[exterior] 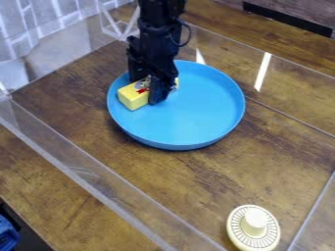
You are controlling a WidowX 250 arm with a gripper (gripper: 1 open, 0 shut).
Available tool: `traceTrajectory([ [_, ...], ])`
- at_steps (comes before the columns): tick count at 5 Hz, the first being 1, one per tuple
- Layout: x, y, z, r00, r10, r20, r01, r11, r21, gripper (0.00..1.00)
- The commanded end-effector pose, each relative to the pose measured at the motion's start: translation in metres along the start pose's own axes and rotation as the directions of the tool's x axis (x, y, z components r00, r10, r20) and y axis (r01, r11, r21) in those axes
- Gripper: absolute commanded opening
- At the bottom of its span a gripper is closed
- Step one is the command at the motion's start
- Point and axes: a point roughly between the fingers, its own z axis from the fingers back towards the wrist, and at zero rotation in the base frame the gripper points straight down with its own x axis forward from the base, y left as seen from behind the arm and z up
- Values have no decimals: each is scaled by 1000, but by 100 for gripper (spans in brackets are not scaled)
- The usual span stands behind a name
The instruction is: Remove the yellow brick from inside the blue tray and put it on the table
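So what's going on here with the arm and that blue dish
A single robot arm has its gripper lowered over the yellow brick, which lies inside the blue tray near its left rim. The fingers straddle the brick, but it is not lifted and whether they grip it cannot be told. The tray sits on the wooden table; a cream ribbed disc lies apart near the front right corner.

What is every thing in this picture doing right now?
Small yellow rectangular brick: lying inside the tray, at its left side, not lifted.
Big round blue plastic tray: flat on the table.
Black gripper: pointing down over the brick; grip unclear.
Cream round ribbed disc: flat on the brown wooden table, untouched.
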Motion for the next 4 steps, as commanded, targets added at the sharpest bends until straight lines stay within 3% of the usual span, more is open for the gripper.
traceTrajectory([
  [1, 2, 4, 14, 1000, 4, 27, -4, 1000, 12, 0],
  [4, 0, 7, 39, 999, 14, 36, -14, 1000, 1, 0],
])
